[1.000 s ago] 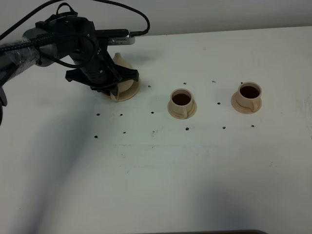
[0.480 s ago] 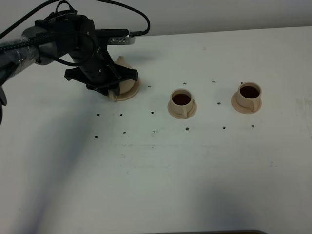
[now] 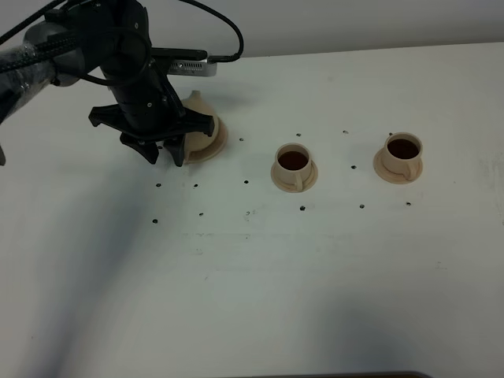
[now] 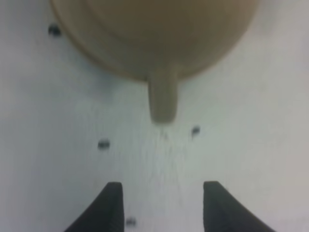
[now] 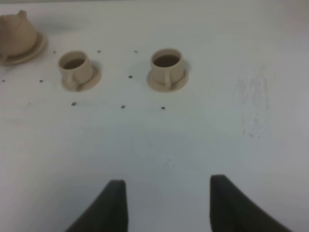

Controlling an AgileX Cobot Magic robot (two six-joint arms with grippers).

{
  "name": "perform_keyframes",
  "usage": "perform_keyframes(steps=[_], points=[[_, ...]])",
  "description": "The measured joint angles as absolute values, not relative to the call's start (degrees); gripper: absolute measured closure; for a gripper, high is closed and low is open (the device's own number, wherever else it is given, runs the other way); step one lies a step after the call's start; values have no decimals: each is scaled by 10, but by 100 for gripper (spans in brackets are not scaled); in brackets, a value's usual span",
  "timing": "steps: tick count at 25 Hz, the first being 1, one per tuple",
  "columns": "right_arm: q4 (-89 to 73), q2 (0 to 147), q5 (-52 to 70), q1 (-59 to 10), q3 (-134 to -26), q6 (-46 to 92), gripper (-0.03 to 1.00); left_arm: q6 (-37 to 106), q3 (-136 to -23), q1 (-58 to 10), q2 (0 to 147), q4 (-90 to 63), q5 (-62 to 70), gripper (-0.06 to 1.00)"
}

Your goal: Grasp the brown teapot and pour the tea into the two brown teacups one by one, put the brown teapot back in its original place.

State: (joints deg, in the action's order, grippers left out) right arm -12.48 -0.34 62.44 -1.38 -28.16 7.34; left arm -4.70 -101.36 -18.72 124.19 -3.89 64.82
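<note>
One brown teapot (image 3: 198, 126) sits on its wide saucer (image 3: 214, 145) at ten o'clock on the counter (image 3: 315, 276), near the far edge. The left claw (image 3: 161, 151) is spread, handle free; the right claw (image 5: 164, 203) is spread too. Two filled teacups (image 3: 293, 164) (image 3: 402, 151) stand at two o'clock; near half bare.

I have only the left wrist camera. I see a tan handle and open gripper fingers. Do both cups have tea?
Observer: Yes, the middle teacup and the teacup on the right both hold dark liquid.
Operator: Is the teapot standing on its saucer?
Observer: Yes, the brown teapot sits upright on the wide saucer, lid on.
Operator: And the right gripper?
Observer: The right gripper is open, holding nothing, away from the cups.
</note>
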Motion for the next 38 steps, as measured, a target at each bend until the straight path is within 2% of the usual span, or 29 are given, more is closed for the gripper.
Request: perform_keyframes(steps=[8, 12, 31, 38], points=[[-125, -3, 624, -14, -282, 74, 56, -48, -1012, -187, 1147, -27, 682, 54], [-125, -3, 624, -14, -282, 74, 56, -57, -973, -187, 1067, -16, 682, 54], [-125, -3, 624, -14, -282, 73, 56, -102, -546, -187, 542, 18, 681, 54], [-125, -3, 624, -14, -282, 74, 56, -87, -445, -187, 374, 20, 654, 54]])
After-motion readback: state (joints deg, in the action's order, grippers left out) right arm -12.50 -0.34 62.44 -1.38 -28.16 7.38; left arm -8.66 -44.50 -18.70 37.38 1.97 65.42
